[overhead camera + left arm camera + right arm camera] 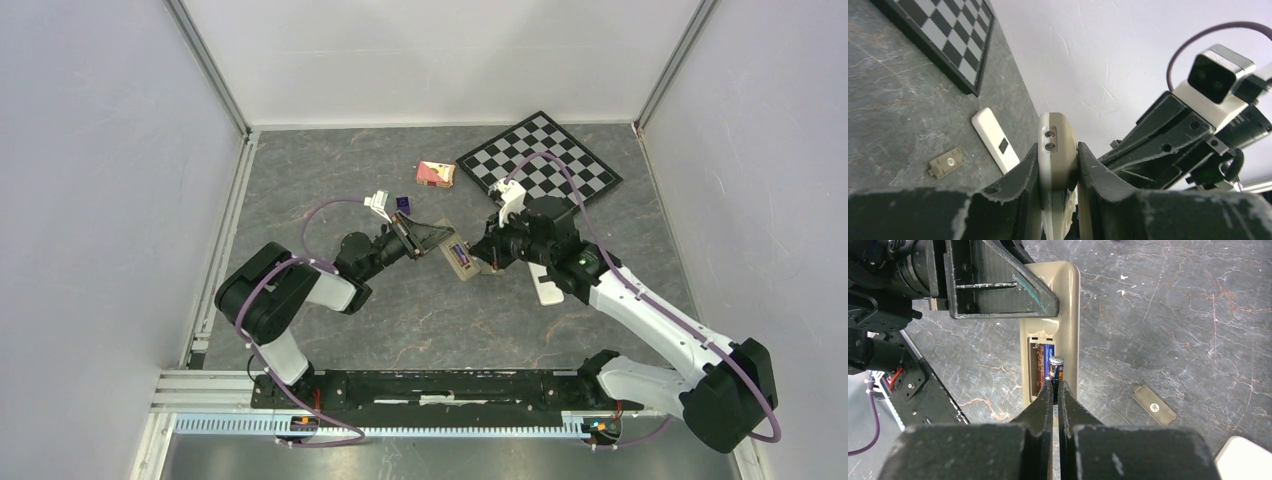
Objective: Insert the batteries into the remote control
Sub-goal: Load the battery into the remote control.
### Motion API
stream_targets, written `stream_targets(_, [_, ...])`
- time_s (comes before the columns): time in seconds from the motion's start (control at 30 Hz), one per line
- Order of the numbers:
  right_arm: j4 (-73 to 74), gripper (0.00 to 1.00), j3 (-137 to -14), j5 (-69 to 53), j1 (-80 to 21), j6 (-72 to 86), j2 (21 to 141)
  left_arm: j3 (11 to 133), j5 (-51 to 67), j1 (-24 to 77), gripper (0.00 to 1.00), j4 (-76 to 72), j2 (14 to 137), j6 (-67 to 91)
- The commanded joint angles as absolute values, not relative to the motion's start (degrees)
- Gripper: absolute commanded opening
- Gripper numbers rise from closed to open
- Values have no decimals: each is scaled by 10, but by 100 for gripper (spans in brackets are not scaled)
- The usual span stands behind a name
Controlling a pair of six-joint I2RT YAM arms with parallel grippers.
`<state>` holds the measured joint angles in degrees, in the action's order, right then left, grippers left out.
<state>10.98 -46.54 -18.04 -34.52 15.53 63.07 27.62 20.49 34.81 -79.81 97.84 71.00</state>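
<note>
Left of the table's middle, the left pincer (415,238) is clamped on the front and back faces of the dull tan, slim rectangular plastic remote control (1068,300). It presents the open battery bay to the other arm. The remote control's underside is held clear of the grey marbled table (330,170).

Inside the bay, the first battery (1043,360), a small dark blue and copper cylinder, lies flat in the left slot. Beside it, the second battery (1056,362), a dark cylinder with a metallic tip, sits in the right slot with its far end tilted up out of the bay.

The right pincer (1055,387) has its fingers pressed almost together, with the tips against the near part of that second battery. This looks more like a push than a pinch.

The step in hand appears to be seating the second battery. The next move calls for a short, gentle press on the raised end until it lies level with its neighbour. Meanwhile the left pincer should hold the shell steady so it does not twist.

Further right on the table lies a small flat tan rectangular battery cover (1154,405), well apart from the bay. It will probably need fetching after that. Beyond it lies a long white plastic remote (995,140), which plays no part.
</note>
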Motion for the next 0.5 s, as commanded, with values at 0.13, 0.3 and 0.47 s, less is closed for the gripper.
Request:
stream_targets(0.13, [103,0,-485,-218,-361,109,629,302,163,353,2,-773,958,723])
stream_targets(0.3, [119,0,-493,-213,-368,98,649,306,163,355,2,-770,958,723])
stream_targets(0.47, [131,0,-500,-169,-371,93,662,302,162,356,2,-776,958,732])
